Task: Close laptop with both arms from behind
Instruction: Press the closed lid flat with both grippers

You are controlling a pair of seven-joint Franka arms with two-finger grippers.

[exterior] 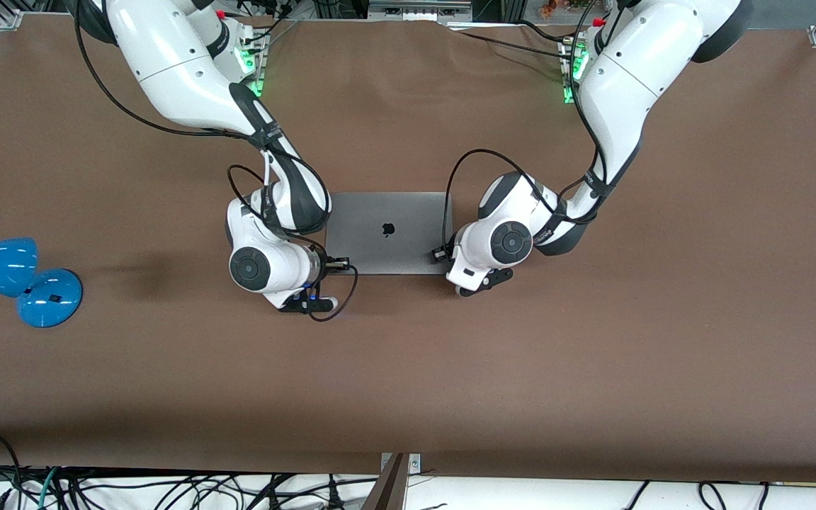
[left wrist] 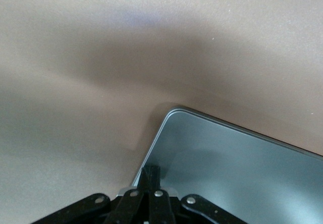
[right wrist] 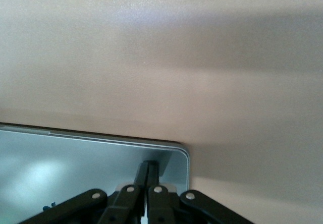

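- Plainly, the laptop (exterior: 388, 232) lies shut and flat at mid-bench, a slim matte grey metal slab with rounded corners and a black apple logo on its lid; its edges run square to the bench (exterior: 592, 368) edges.
- The bench is covered in a smooth brown sheet, matte and slightly creased near the arm bases.
- The right arm (exterior: 188, 78), glossy white with black joint bands, bends down from its base at 11 o'clock of the laptop; the right tool (exterior: 331, 263) rests on the lid corner nearest the front camera at that arm's end, its black fingers (right wrist: 146, 176) pressed together.
- The left arm (exterior: 627, 92) folds down from 1 o'clock; the left tool (exterior: 442, 252) sits on the matching lid corner at its own end, fingers (left wrist: 150, 178) likewise pressed together on the metal.
- A glossy blue desk lamp (exterior: 18, 280) stands well apart at 9 o'clock, at the bench's edge.
- Open brown surface surrounds the laptop on every side, widest toward 3 o'clock; black cables (exterior: 167, 489) hang below the bench edge at 6 o'clock.
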